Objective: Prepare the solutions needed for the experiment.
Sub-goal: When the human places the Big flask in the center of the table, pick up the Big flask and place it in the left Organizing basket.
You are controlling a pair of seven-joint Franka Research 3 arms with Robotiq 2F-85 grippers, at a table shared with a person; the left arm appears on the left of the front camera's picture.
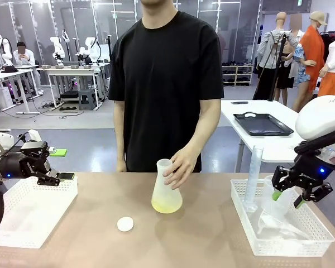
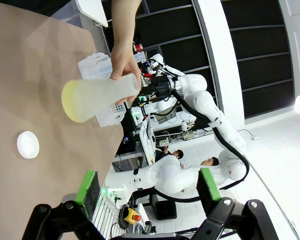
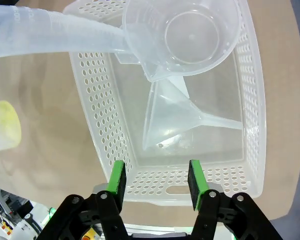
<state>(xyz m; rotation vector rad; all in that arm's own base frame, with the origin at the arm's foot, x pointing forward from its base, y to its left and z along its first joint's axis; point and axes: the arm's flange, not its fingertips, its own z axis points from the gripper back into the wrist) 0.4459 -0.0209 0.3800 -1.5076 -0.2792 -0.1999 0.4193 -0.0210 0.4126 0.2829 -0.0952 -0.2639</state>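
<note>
Holding nothing, jaws apart: left gripper (image 2: 146,185) at nine o'clock, right gripper (image 3: 156,170) at three o'clock above the basket (image 1: 318,237) — pale yellow solution (image 1: 166,207) in the flask (image 1: 166,190) at centre, gripped by a person's hand (image 1: 180,167).

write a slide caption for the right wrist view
White perforated basket holding a clear beaker, funnel and measuring cylinder, yellow solution beside it.

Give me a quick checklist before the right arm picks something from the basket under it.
1. Right gripper open, empty: ok.
2. Funnel, beaker, cylinder in basket below it: ok.
3. Flask upright: ok.
4. Flask free of person's hand: not ok, gripped at neck.
5. White cap off flask, on table: ok.
6. Yellow solution enough: cannot tell.
</note>
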